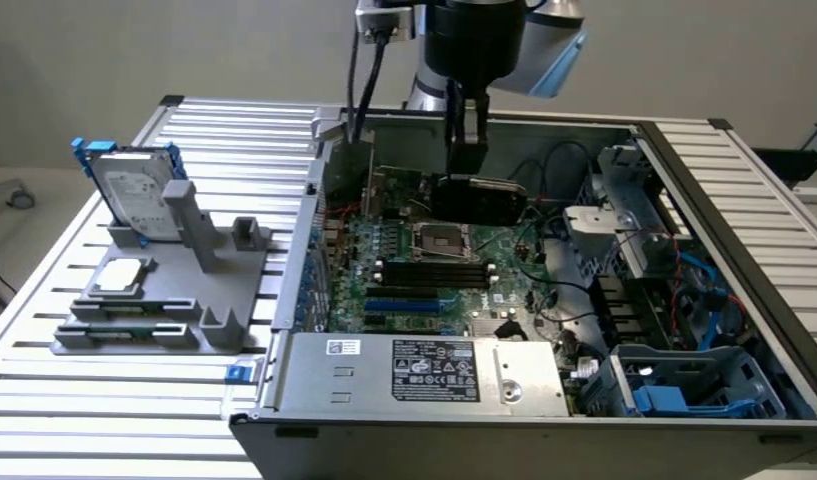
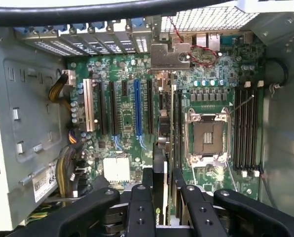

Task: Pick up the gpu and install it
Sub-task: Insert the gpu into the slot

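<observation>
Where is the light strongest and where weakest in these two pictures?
Exterior view: the slatted table is bright, the computer case dimmer inside. Wrist view: the rear vent mesh glares white; the fingers holding the gpu are dark.

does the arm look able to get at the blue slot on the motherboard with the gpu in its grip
Probably yes: the end effector holds the gpu over the open case, and the blue slot stands empty, with no card or cable across it.

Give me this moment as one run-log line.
fingers: shut on gpu | gpu: on edge, over motherboard inside open case | seated: no | hard drive: in grey stand outside case
</observation>
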`<state>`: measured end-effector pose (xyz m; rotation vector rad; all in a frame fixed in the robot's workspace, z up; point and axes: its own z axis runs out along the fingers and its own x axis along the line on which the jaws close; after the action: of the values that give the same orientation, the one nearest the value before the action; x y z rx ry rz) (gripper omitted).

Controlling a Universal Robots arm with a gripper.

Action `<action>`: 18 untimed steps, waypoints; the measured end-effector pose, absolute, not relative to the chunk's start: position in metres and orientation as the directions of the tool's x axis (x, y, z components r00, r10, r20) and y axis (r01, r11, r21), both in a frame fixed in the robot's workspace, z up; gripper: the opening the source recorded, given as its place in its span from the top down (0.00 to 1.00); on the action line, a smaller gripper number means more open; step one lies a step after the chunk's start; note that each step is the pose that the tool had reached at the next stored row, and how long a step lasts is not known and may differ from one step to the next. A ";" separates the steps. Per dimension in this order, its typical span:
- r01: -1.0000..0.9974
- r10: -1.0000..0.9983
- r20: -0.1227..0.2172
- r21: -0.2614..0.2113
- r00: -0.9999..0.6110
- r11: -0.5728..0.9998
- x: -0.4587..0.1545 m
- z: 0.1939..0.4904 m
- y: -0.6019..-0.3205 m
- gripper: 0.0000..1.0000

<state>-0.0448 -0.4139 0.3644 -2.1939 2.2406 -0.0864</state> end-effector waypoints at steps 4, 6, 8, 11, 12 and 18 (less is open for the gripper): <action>-0.999 -0.999 0.035 -0.043 -0.006 0.004 -0.048 0.360 -0.415 0.74; -0.999 -0.999 0.035 -0.048 -0.006 0.004 -0.055 0.358 -0.417 0.74; -0.998 -0.999 0.035 -0.056 -0.006 0.004 -0.061 0.356 -0.418 0.74; -0.998 -0.999 0.035 -0.066 -0.007 0.004 -0.065 0.356 -0.424 0.74; -0.998 -0.999 0.035 -0.068 -0.007 0.004 -0.066 0.355 -0.428 0.74; -0.997 -0.999 0.035 -0.071 -0.007 0.004 -0.073 0.351 -0.443 0.74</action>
<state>-0.0730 -0.4429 0.3505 -2.1959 2.2084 -0.1172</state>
